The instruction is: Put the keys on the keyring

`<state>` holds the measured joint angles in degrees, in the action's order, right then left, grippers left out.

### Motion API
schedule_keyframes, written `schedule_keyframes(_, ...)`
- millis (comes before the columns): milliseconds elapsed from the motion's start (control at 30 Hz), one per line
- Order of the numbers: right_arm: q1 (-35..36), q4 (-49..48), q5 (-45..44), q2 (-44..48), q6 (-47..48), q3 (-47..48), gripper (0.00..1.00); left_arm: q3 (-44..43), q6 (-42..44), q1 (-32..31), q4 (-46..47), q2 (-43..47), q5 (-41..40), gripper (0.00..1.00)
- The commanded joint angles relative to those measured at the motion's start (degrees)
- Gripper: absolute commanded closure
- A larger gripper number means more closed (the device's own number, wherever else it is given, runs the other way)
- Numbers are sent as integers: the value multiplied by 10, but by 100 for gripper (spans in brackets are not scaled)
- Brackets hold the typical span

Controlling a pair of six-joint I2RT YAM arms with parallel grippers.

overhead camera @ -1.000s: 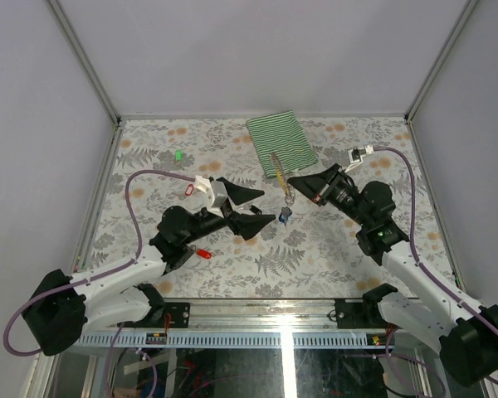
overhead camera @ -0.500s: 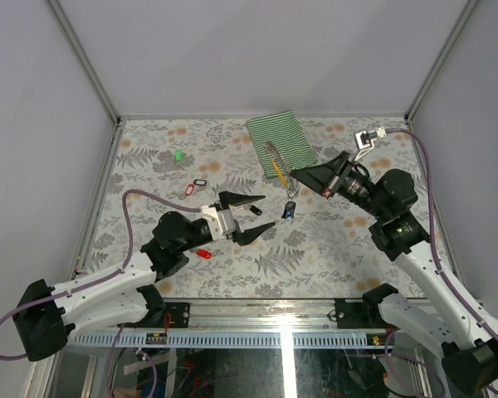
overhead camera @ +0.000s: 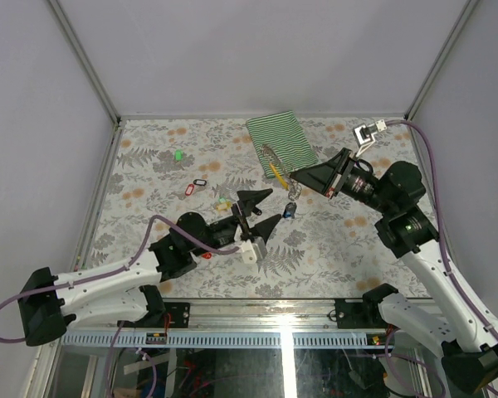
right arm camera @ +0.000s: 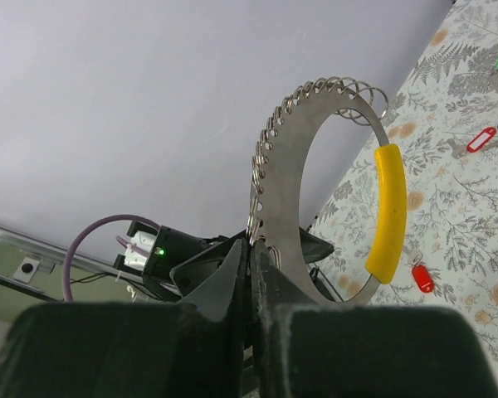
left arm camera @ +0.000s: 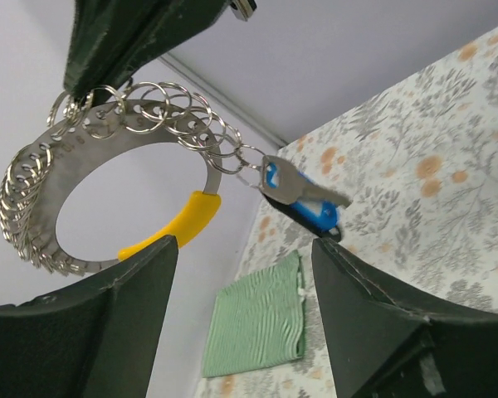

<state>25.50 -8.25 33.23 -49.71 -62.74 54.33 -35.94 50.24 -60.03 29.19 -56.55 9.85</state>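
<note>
Keyring (right arm camera: 282, 191), gripped by our clenched right gripper (overhead camera: 295, 177), hangs a blue key (overhead camera: 289, 212) at three o'clock of our released left gripper (overhead camera: 275, 206).

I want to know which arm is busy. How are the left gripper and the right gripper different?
The left gripper has its fingers spread apart; the right gripper is pinched shut. The left gripper holds nothing; the right gripper grips the keyring, with a blue-tagged key hanging from it. Both are black, with two pointed fingers.
</note>
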Motion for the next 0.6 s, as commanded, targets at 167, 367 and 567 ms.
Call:
schedule_keyframes(167, -1, 2, 40, 1, 10, 48, 100, -27, 154, -29, 88, -34, -89, 33)
schedule_keyframes(367, -1, 5, 49, -2, 9, 51, 100, -43, 200, -41, 97, -55, -99, 32)
schedule_keyframes(567, -1, 5, 55, -1, 3, 53, 100, -60, 244, -42, 77, -79, -113, 33)
